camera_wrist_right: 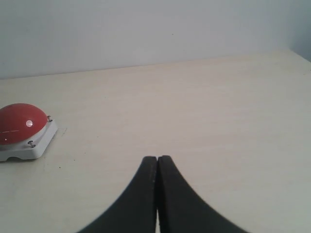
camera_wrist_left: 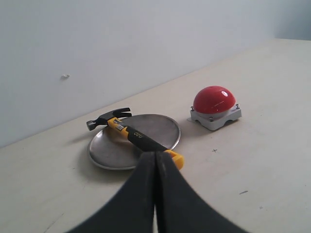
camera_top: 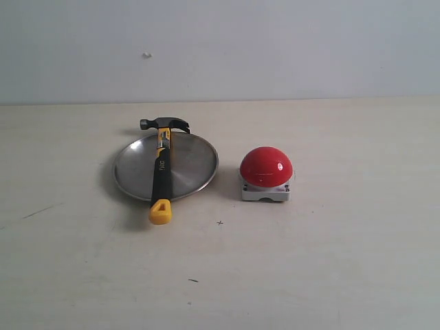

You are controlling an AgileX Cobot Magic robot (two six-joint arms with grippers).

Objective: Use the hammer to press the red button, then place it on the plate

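The hammer [camera_top: 161, 168] lies across the silver plate [camera_top: 192, 161], its dark head past the far rim and its yellow end on the table in front. The red button [camera_top: 266, 166] stands on its grey base to the right of the plate. In the left wrist view the hammer [camera_wrist_left: 138, 136], the plate [camera_wrist_left: 109, 150] and the red button [camera_wrist_left: 215, 100] all show beyond my left gripper [camera_wrist_left: 155, 154], which is shut on nothing and hangs well back from the handle's yellow end. My right gripper [camera_wrist_right: 157, 158] is shut and empty too, with the red button [camera_wrist_right: 20, 124] off to one side. Neither gripper shows in the exterior view.
A pale wooden table [camera_top: 330, 261] carries everything, and a plain light wall [camera_top: 275, 48] rises behind its far edge. A few small dark marks [camera_top: 220, 223] dot the tabletop in front of the plate and button.
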